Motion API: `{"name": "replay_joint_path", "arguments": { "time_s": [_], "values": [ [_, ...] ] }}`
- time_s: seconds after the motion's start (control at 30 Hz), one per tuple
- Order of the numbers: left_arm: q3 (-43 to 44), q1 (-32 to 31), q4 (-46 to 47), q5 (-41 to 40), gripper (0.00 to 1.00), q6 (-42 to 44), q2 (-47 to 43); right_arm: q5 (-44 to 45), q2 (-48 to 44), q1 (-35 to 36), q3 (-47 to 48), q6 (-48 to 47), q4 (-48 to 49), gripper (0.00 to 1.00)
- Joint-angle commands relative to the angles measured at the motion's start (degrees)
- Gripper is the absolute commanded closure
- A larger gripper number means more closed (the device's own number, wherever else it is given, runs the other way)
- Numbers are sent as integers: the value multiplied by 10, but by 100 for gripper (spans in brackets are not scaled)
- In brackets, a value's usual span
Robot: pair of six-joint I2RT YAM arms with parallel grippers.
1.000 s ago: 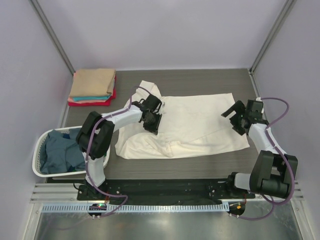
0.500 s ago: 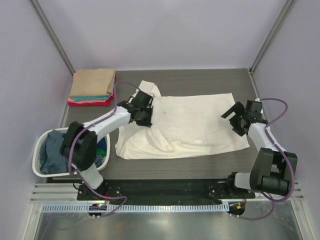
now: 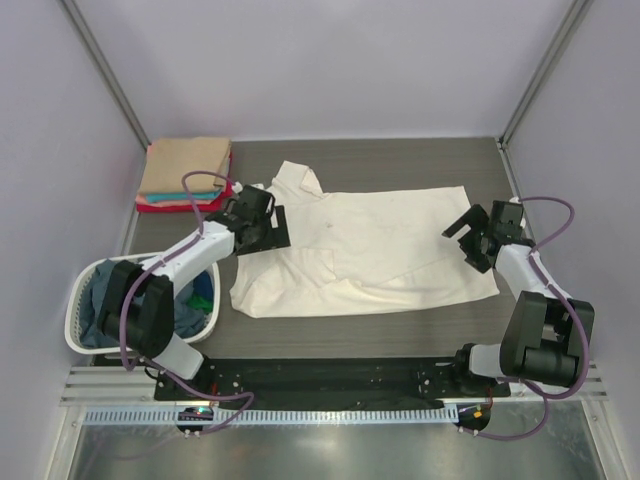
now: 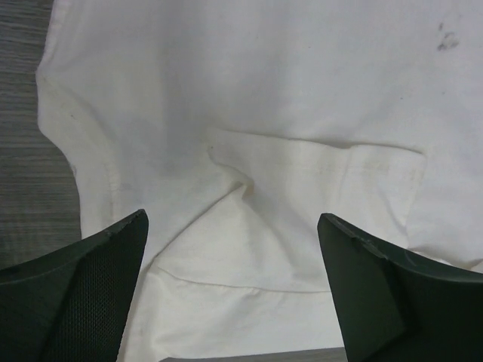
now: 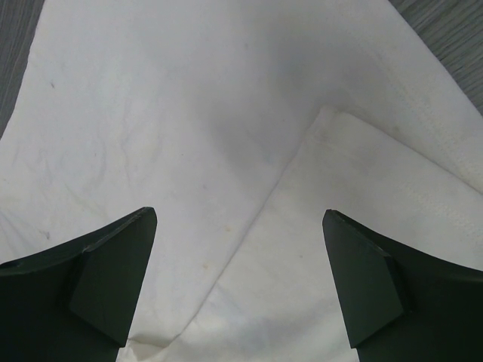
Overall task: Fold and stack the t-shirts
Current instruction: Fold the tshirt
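Note:
A large cream-white t-shirt (image 3: 380,250) lies spread across the middle of the table, partly folded, with one sleeve (image 3: 297,178) sticking out at the back left. My left gripper (image 3: 268,230) hovers over its left edge, open and empty; the left wrist view shows the folded sleeve (image 4: 302,196) between the wide jaws. My right gripper (image 3: 468,236) hangs open over the shirt's right edge, where a diagonal fold (image 5: 256,226) shows. Folded tan (image 3: 185,163), teal (image 3: 180,196) and red (image 3: 160,206) t-shirts are stacked at the back left. A dusty-blue shirt (image 3: 120,305) and a green one (image 3: 203,295) lie in the basket.
A white slatted laundry basket (image 3: 85,345) stands at the near left beside the left arm. Grey walls with metal posts close in the table on three sides. Bare dark table shows behind the cream shirt (image 3: 400,160) and along the front (image 3: 350,335).
My left gripper has let go of the cream shirt's cloth, opened wide and drawn back to the left. The right gripper has stayed open and almost still.

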Motion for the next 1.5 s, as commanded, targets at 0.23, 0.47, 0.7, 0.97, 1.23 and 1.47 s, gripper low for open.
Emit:
{"name": "replay_joint_path", "arguments": {
  "time_s": [0.23,0.47,0.7,0.97,1.23,1.47],
  "values": [
    [109,6,18,-36,7,10,55,-4,-13,6,35,-7,22,2],
    [357,28,-19,-31,16,24,243,-44,-30,25,41,-3,20,3],
    [553,48,-24,38,21,22,428,-55,-60,37,47,-20,3,3],
    [678,94,-4,25,22,-16,518,-70,-53,47,42,-26,1,3],
    [735,137,45,102,22,30,572,-80,-31,57,41,-23,15,2],
    [809,137,50,150,24,12,670,-79,-24,64,37,-26,20,3]
  ]
}}
